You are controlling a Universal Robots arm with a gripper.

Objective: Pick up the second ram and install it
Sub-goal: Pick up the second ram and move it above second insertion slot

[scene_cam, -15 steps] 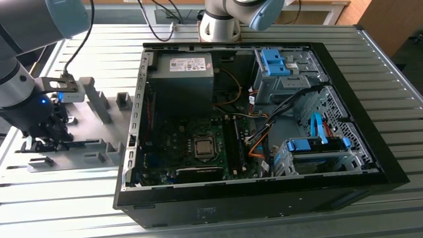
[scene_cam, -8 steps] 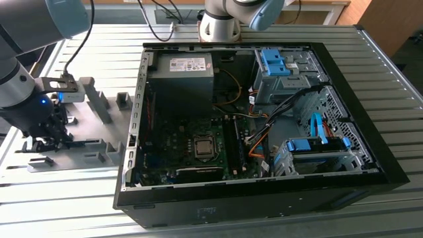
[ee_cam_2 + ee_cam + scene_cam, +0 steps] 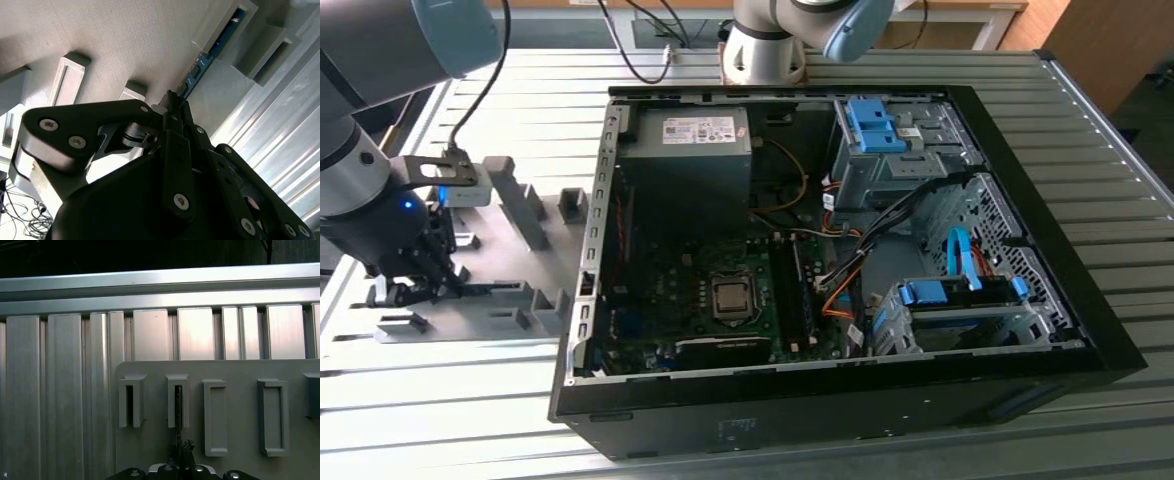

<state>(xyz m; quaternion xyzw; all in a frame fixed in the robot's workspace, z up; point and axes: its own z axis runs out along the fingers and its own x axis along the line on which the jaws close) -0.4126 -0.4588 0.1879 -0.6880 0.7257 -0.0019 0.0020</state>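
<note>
Gripper (image 3: 172, 100) closed narrow on second ram (image 3: 216, 45); strip stood edgewise in holder slot (image 3: 171, 400) near plate (image 3: 155, 445) edge, likely leaving flat faces clampable.

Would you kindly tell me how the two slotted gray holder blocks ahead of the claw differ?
In the first wrist view, the holder in line with the claw holds the second ram edge-on in its slot; the neighbouring holder has an empty, dark slot. The claw grips the ram close by the former; nothing touches the neighbouring holder. Both are gray, alike in shape, on one gray plate.
</note>
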